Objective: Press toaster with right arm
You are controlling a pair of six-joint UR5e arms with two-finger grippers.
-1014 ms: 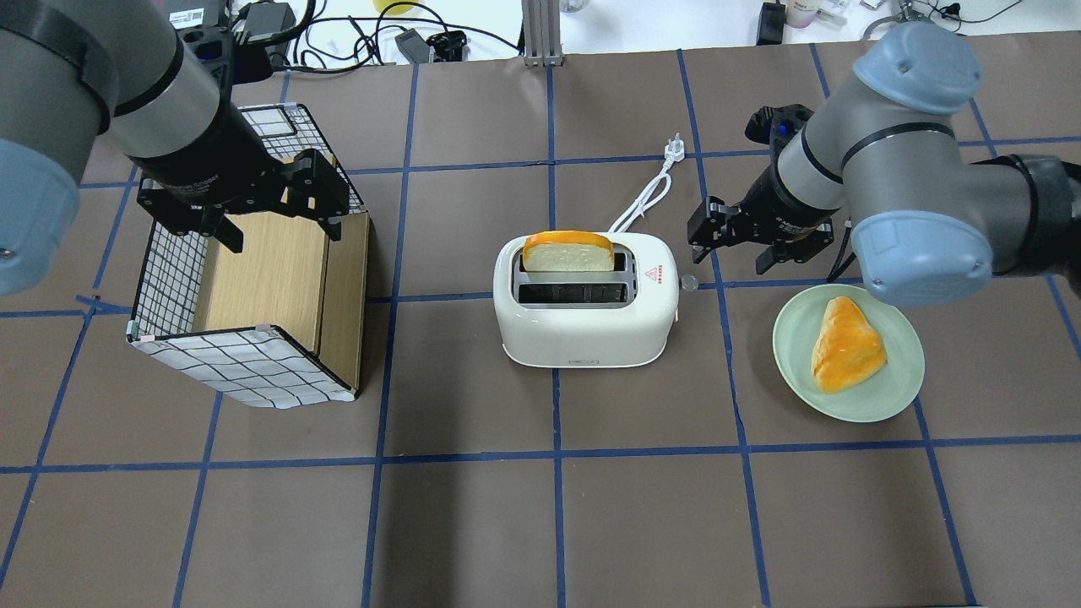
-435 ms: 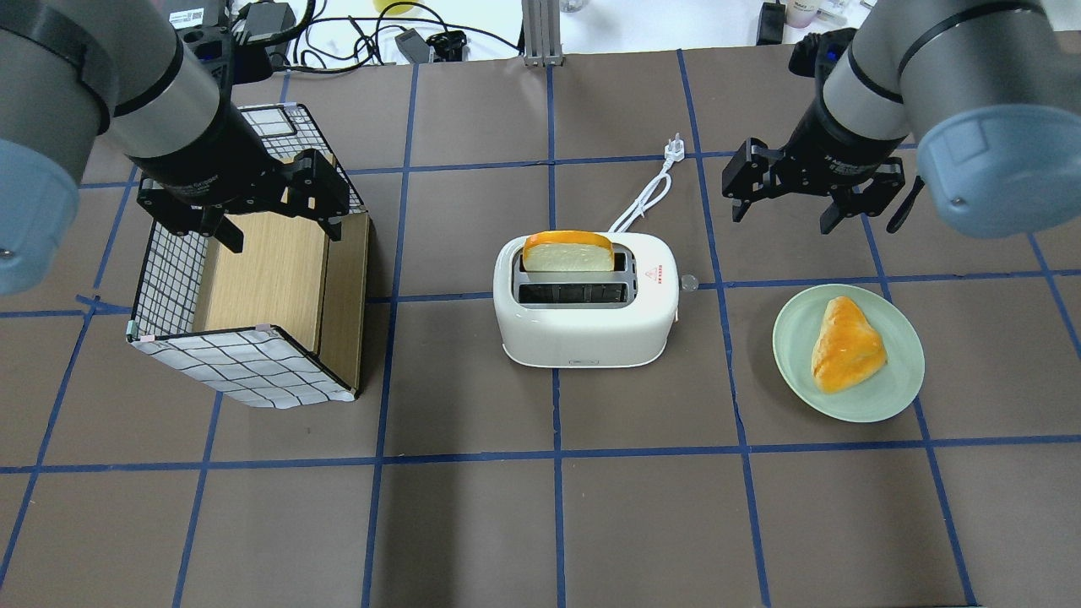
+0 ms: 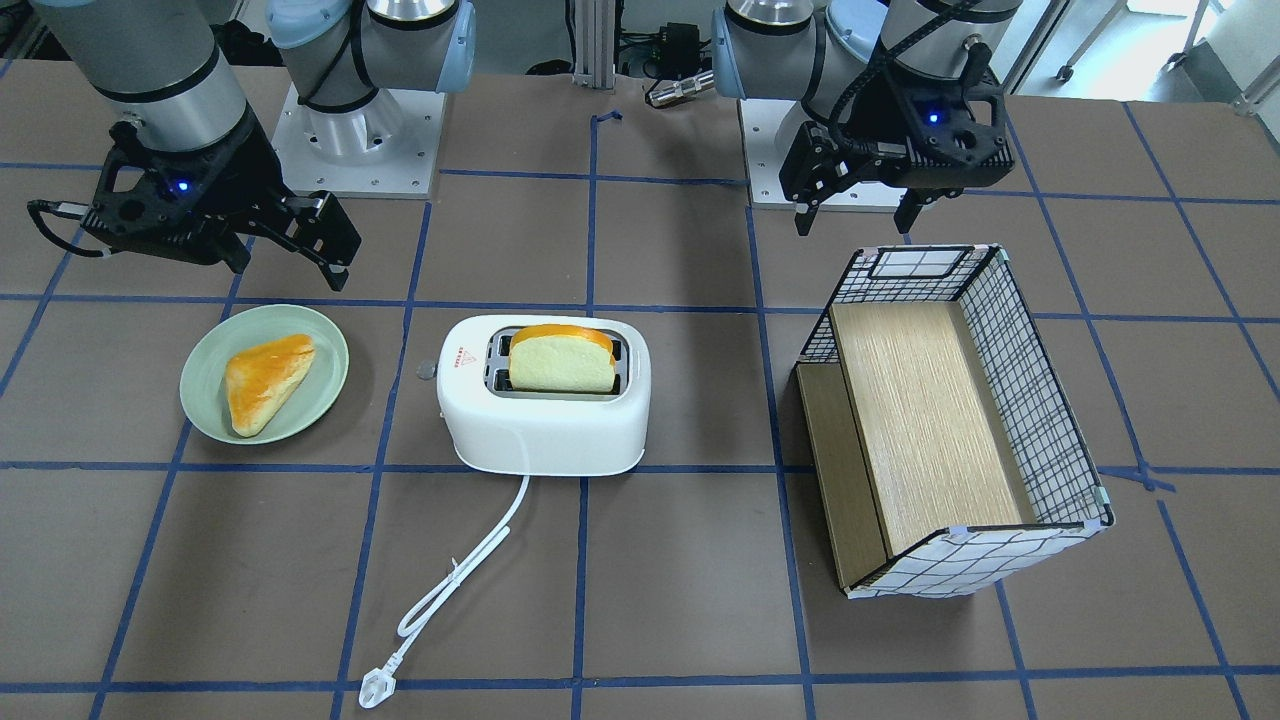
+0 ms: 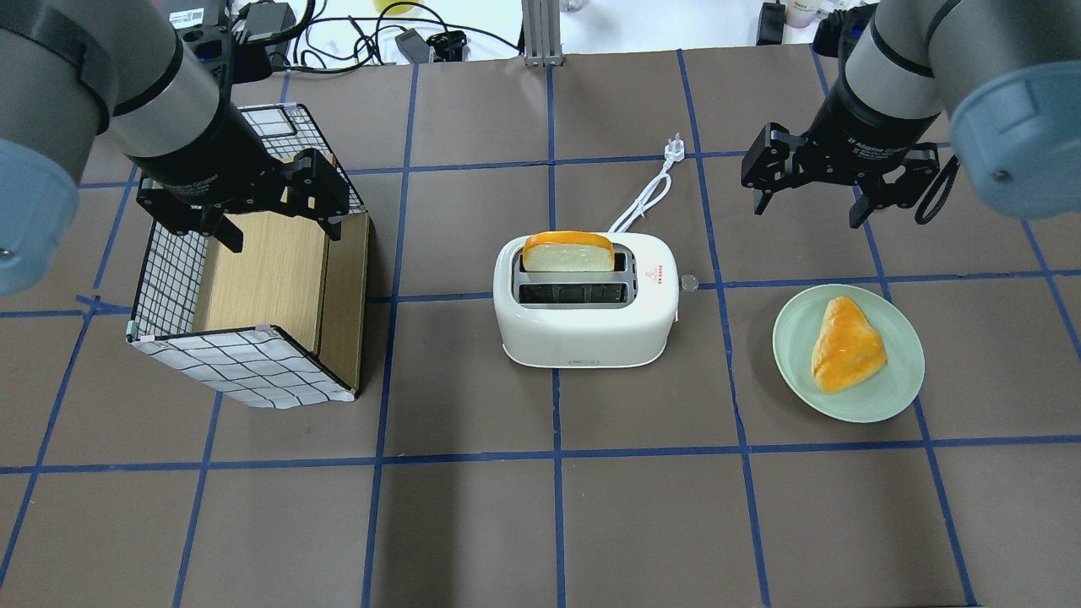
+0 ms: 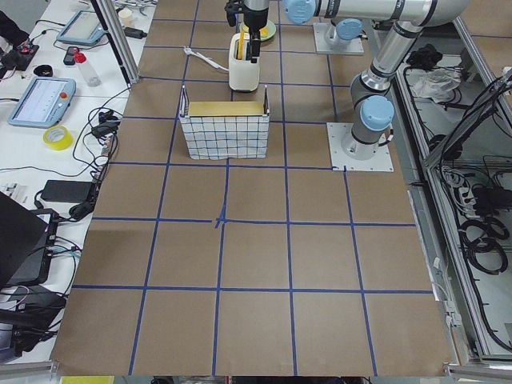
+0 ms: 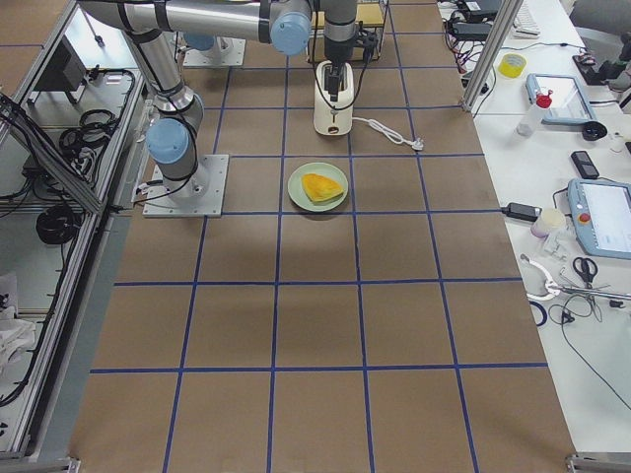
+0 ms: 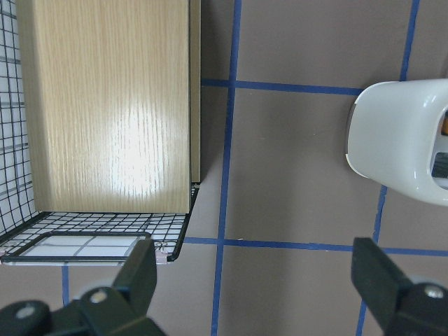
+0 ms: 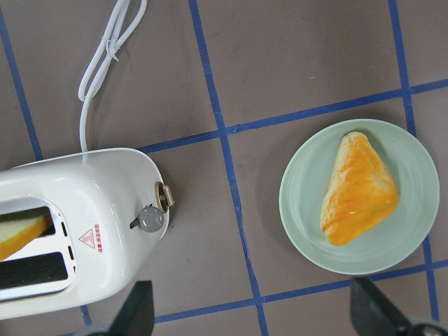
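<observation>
The white toaster (image 4: pixel 583 329) stands mid-table with a slice of bread (image 4: pixel 567 251) upright in its far slot. Its lever knob (image 4: pixel 689 283) sticks out of the right end, and its white cord (image 4: pixel 646 198) runs away from the robot. My right gripper (image 4: pixel 808 207) is open and empty, hovering to the far right of the toaster and clear of it. The right wrist view shows the toaster (image 8: pixel 77 203) and knob (image 8: pixel 150 218) below and to the left. My left gripper (image 4: pixel 283 236) is open and empty above the basket.
A green plate (image 4: pixel 790 338) with a triangular bread piece (image 4: pixel 847 344) lies right of the toaster, under the right arm's reach. A wire basket with a wooden floor (image 4: pixel 253 279) stands at the left. Blue tape lines cross the brown table.
My right gripper has risen and moved away from the toaster's knob end toward the far right. The left arm, toaster and bread have not moved.
</observation>
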